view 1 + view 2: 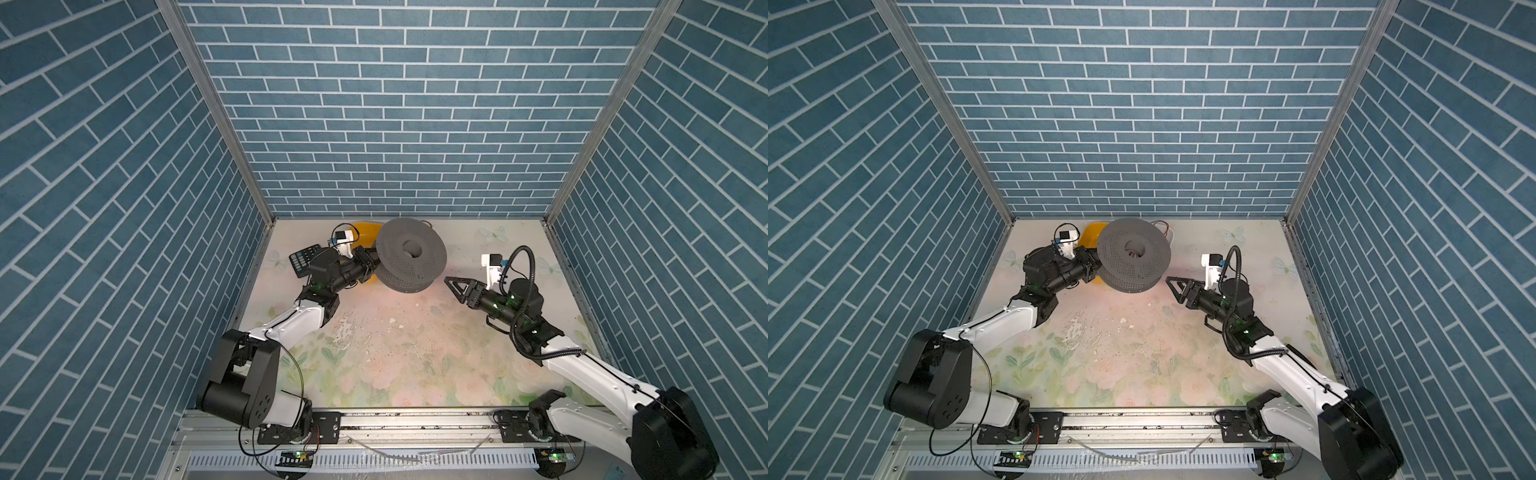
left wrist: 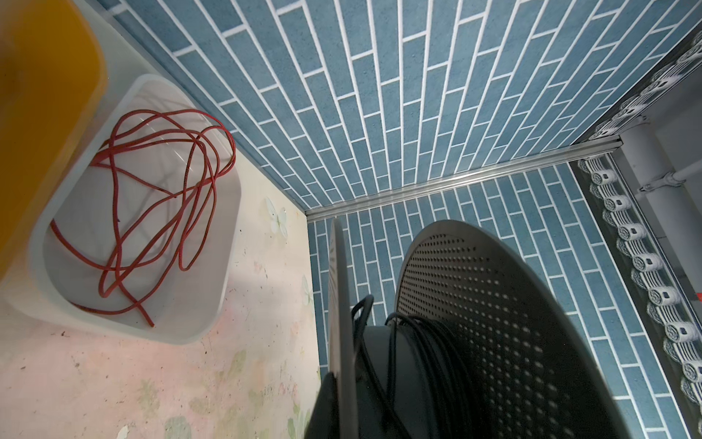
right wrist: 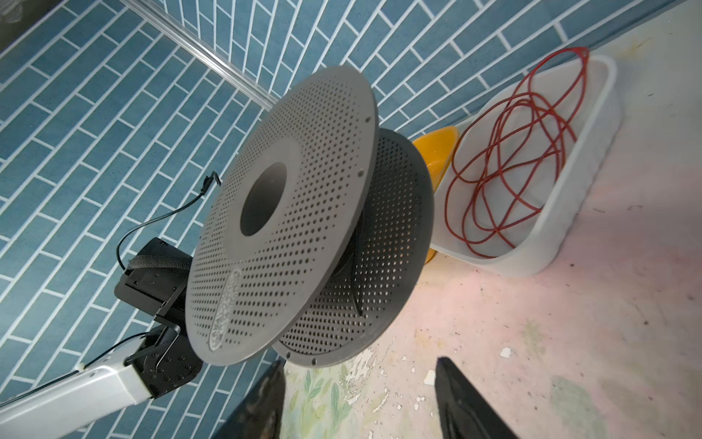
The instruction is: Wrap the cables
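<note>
While the left gripper (image 1: 369, 262) pinches the rim of the grey spool (image 1: 411, 255), the spool sits tilted in the upper middle of both top views, just in front of a yellow bowl (image 1: 365, 233). And there's the black cable (image 2: 427, 353), wound round the hub between the two perforated discs, low in the middle of the left wrist view, one loop standing slack by the near disc. Over on the right, the right gripper (image 1: 454, 286) points at the spool from close by, jaws spread wide, nothing between them. Behind the spool on the table (image 1: 395, 353), a white tub (image 2: 178, 336) holds a tangle of red wire (image 2: 152, 213); a calculator (image 1: 304, 259) lies further left.
</note>
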### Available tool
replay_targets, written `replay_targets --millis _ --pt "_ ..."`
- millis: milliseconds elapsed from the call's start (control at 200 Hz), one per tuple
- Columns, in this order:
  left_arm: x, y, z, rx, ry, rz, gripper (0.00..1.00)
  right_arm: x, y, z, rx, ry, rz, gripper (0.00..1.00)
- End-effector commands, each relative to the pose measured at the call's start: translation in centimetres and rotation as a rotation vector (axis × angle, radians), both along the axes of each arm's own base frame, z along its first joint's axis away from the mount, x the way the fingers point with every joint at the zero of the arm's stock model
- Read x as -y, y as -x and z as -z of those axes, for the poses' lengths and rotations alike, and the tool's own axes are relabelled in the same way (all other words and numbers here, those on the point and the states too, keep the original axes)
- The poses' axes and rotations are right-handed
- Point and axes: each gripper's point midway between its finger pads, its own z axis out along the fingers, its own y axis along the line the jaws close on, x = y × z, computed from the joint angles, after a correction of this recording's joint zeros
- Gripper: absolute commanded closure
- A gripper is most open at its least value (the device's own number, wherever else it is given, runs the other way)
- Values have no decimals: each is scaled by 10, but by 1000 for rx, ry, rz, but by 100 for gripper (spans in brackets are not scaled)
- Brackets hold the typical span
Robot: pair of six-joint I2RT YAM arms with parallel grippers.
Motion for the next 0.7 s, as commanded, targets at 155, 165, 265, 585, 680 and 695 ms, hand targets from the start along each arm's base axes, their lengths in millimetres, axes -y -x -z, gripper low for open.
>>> replay_targets --millis 155,165,265,585,680,695 --pt "9 12 -5 67 4 78 100 12 6 -13 -21 -39 -67 31" --pt "9 12 -4 67 5 80 100 12 6 -14 -22 -42 -73 31" --pt "12 15 -1 65 5 102 100 7 -2 -19 -25 -84 -116 32" --pt "17 15 8 62 -10 143 100 -11 -33 -30 1 -261 -203 43" --pt "19 14 12 58 -11 153 100 -14 -38 -34 11 -307 -218 45" --pt "19 14 12 58 -9 155 100 -14 -39 -33 6 -312 -220 46"
